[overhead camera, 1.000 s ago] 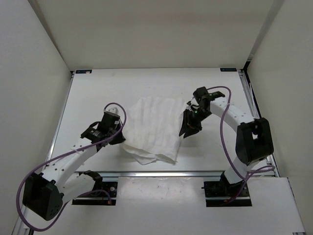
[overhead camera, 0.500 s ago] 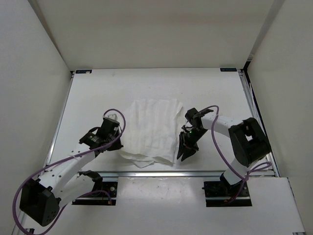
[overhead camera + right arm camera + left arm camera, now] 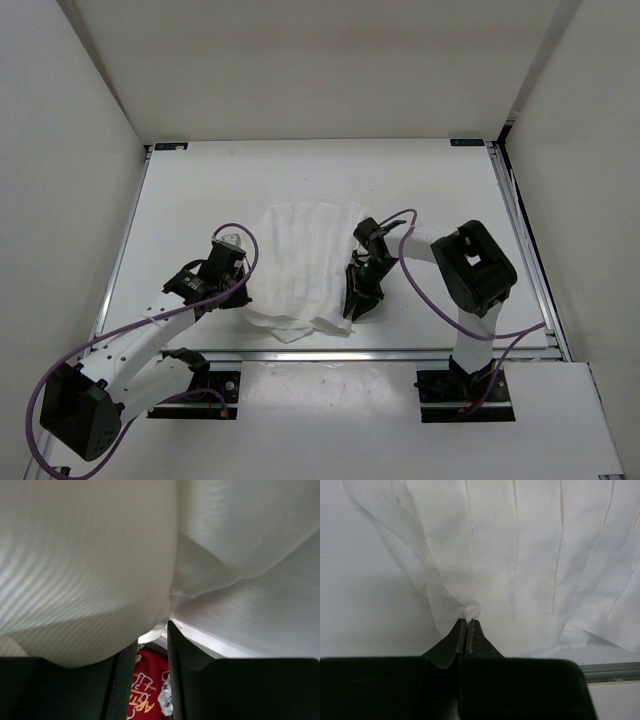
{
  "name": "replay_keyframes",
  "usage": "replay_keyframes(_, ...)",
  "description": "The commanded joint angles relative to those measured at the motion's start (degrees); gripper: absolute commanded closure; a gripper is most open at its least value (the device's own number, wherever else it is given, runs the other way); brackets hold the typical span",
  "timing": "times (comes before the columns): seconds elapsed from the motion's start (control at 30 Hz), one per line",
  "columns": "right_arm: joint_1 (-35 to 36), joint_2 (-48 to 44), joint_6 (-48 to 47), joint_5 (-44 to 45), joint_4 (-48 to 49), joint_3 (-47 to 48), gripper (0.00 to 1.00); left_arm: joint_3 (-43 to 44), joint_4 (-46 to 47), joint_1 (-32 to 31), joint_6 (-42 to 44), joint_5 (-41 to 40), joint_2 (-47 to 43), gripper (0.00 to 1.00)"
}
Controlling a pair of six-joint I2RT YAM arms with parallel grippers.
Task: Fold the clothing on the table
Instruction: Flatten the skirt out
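Observation:
The clothing [image 3: 305, 262], a white pleated garment, lies rumpled on the middle of the table [image 3: 190, 190]. My left gripper [image 3: 236, 291] is at its left edge. In the left wrist view this gripper [image 3: 467, 621] is shut on a small pinch of the fabric [image 3: 520, 555], which fans out beyond the tips. My right gripper [image 3: 357, 300] is low over the garment's near right edge. In the right wrist view white cloth [image 3: 90, 555] fills the frame and drapes over the fingertips. A fold of it sits between the tips of the right gripper [image 3: 152, 630], whose jaws stand part open around it.
An aluminium rail [image 3: 330, 353] runs along the table's near edge, just past the garment's near hem. White walls [image 3: 60, 150] close in the left, back and right sides. Purple cables [image 3: 425, 290] loop beside both arms.
My right gripper has swung from beside the middle of the garment's right edge toward me and leftward, to its near right edge. The cloth's right side has shifted inward. The left gripper drew slightly nearer.

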Motion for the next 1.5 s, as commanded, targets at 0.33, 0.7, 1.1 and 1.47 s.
replay_keyframes(0.33, 9.11, 3.42, -0.56, 10.77, -2.02, -1.72, 0.62, 2.12, -1.23, 0.03, 1.06, -1.8, -0.58, 1.0)
replay_keyframes(0.7, 11.05, 4.74, 1.11, 16.92, 1.87, -3.05, 0.98, 1.76, -1.49, 1.08, 1.32, -2.59, -0.14, 1.0)
replay_keyframes(1.1, -6.85, -11.86, -4.49, 40.63, -11.21, 2.81, 0.99, 2.19, 10.71, 3.1, 0.28, 10.93, 4.86, 1.0)
replay_keyframes(1.47, -10.84, -13.1, -8.91, 44.71, -16.95, 0.31, 1.0, -8.59, 19.95, 3.64, -4.3, 20.17, 4.87, 1.0)
